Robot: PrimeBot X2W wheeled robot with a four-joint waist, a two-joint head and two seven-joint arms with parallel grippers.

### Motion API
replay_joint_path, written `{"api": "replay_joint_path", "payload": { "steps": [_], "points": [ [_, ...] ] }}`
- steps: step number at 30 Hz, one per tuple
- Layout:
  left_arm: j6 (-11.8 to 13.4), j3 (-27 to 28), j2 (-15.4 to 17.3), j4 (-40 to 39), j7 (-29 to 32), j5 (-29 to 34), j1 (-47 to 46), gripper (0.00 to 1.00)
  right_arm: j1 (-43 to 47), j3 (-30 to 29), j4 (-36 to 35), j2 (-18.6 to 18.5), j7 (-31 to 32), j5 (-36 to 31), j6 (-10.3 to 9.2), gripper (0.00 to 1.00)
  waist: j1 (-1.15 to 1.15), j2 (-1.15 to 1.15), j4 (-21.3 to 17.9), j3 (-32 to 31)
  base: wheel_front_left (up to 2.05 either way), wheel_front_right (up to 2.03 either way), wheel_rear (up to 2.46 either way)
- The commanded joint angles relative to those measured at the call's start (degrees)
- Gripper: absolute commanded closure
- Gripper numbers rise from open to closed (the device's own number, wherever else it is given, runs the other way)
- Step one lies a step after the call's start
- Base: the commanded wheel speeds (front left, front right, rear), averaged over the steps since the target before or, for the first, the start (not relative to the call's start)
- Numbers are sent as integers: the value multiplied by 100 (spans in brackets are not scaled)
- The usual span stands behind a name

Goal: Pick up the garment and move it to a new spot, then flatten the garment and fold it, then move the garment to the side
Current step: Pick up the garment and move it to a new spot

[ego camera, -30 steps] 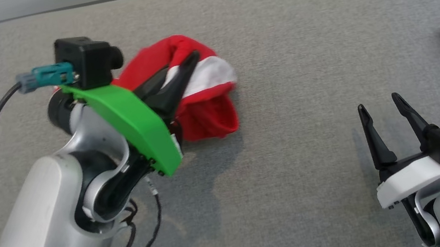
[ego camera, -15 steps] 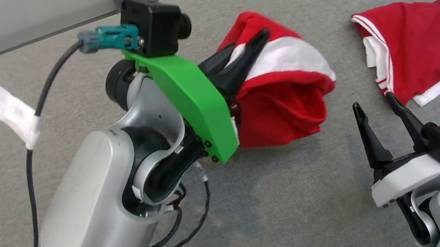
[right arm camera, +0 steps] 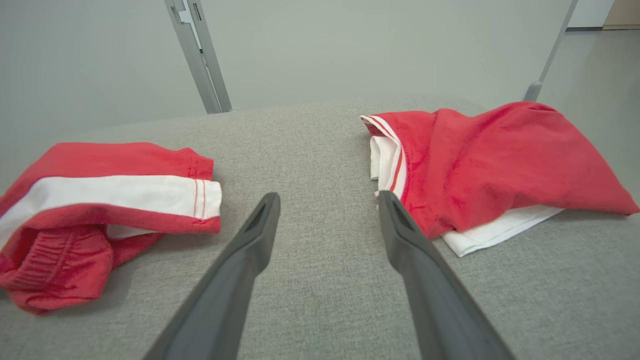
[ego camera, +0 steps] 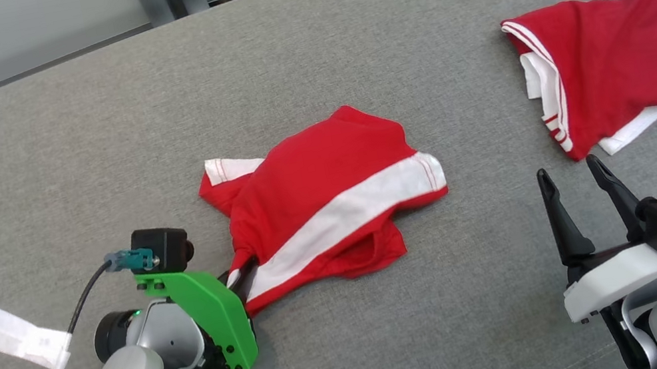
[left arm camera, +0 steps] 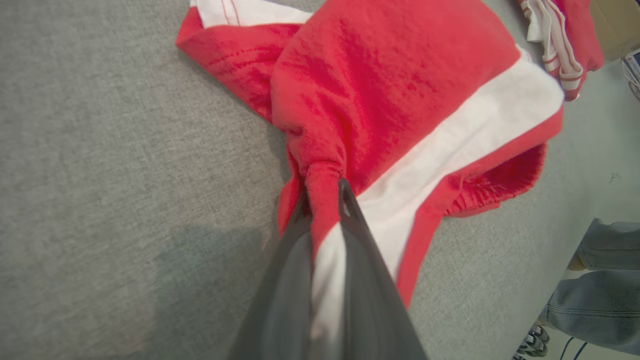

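Under both grippers, a grey cloth-covered table (ego camera: 398, 348) spreads across the head view. Just ahead of the left gripper (ego camera: 244, 272) lies the garment (ego camera: 318, 200), red with 1 broad white band. It rests rumpled on the table and spreads away from the fingertips toward the far side. A white-trimmed corner pokes out at its far left edge. A second garment (ego camera: 630, 57), also red with white trim, lies ahead of the right gripper (ego camera: 567, 167) and off to its right, well apart from the first.

The left gripper is clenched on the near edge of the garment. In the left wrist view, the 2 dark fingers (left arm camera: 360, 260) pinch a bunched fold of red and white cloth between them, and the cloth fans out beyond the tips. A green bracket (ego camera: 212, 313) sits behind those fingers, with a small black camera (ego camera: 161, 249) above it.

The right gripper is spread wide and holds nothing, with bare table between its fingers. In the right wrist view, the near corner of the second garment sits just beside the tip of its right finger; whether they touch I cannot tell.

Behind the left gripper, a white tag (ego camera: 17, 337) hangs on its cable. Past the table edge in the left wrist view stand a person's legs (left arm camera: 595, 310) in blue jeans.
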Motion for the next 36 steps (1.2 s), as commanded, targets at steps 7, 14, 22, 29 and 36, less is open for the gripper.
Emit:
{"api": "replay_joint_path", "payload": {
  "steps": [7,14,22,29,36],
  "points": [
    [-111,150,-322,725,-674,-49,5,89,3,-11,38,-7,-15,-241,-9,0,0,0,524,-139,0,0,0],
    [-260,104,-529,917,-1028,-13,-60,56,128,-73,79,-9,-15,-382,-9,0,0,0,815,-285,0,0,0],
    [-341,21,-774,425,-1255,-182,248,0,226,-113,87,-7,-15,-458,-9,0,0,0,935,-409,0,0,0],
    [64,439,-573,-219,-1661,-384,905,0,344,-91,40,-7,-15,-432,-9,0,0,0,856,-527,0,0,0],
    [322,851,-350,-834,-2051,-594,1647,0,522,-162,-16,-7,-15,-454,-9,0,0,0,789,-661,0,0,0]
  ]
}}
